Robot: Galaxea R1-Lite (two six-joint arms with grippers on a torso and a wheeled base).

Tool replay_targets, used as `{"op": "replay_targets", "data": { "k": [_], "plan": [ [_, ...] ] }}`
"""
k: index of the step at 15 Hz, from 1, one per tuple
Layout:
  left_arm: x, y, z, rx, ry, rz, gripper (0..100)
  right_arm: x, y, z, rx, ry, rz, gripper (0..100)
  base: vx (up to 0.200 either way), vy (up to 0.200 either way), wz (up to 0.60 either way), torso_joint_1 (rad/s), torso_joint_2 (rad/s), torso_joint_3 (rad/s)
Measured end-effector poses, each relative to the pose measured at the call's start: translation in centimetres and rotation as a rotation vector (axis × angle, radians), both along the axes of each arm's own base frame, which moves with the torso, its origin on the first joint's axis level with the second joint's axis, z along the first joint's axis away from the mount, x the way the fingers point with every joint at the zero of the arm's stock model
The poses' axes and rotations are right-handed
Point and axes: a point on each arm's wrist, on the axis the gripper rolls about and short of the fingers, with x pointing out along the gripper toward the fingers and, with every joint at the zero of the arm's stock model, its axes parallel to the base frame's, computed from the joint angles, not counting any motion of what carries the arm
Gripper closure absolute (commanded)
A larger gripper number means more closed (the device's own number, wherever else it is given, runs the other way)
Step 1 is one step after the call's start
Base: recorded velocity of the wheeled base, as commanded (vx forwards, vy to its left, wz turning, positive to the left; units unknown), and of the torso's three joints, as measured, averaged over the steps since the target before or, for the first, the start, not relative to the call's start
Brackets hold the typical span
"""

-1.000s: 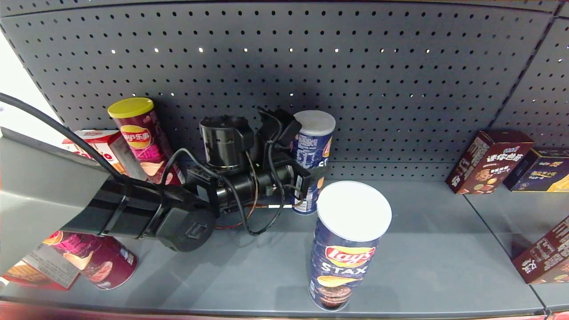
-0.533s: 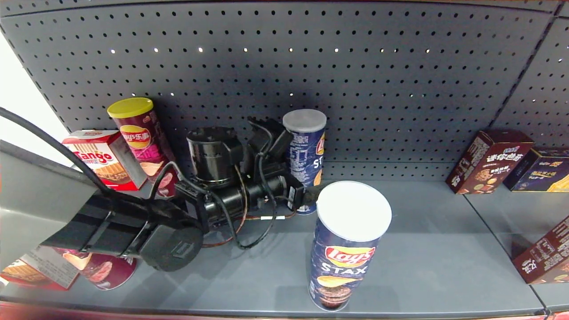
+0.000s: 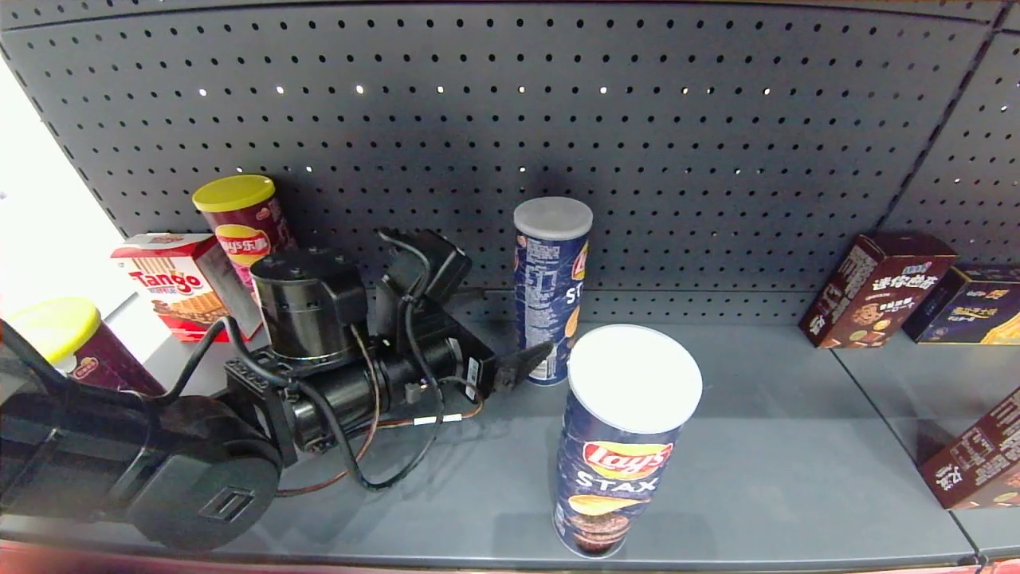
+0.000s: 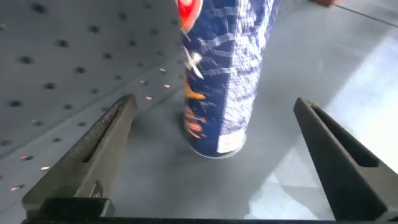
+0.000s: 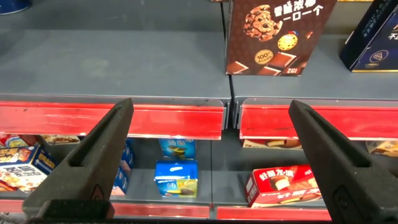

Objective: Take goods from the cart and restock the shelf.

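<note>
Rear blue chip can point(image 3: 550, 295) upright on shelf point(image 3: 797, 422), left jaws apart just beside it; right jaws apart too.

Head down onto shelf point(image 3: 757, 414); left wrist close, shares rear can point(image 3: 550, 295); right wrist frontal.

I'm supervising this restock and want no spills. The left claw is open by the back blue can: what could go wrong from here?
1. The open left claw sits close to the base of the tall blue chip can with the grey lid; a sideways swing might topple it.
2. The blue chip can with the white lid stands near the front edge of the grey metal shelf, close to the claw; a knock could send it off.
</note>
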Motion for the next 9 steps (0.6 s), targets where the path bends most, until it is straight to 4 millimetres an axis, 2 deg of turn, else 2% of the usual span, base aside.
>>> {"op": "replay_targets", "data": {
  "k": [9],
  "plan": [
    [1.4, -0.5, 0.5, -0.010, -0.018, 0.061, 0, 0.0, 0.0, 0.0, 0.000, 0.000, 0.000, 0, 0.000, 0.000, 0.00, 0.000, 0.00, 0.000]
  ]
}}
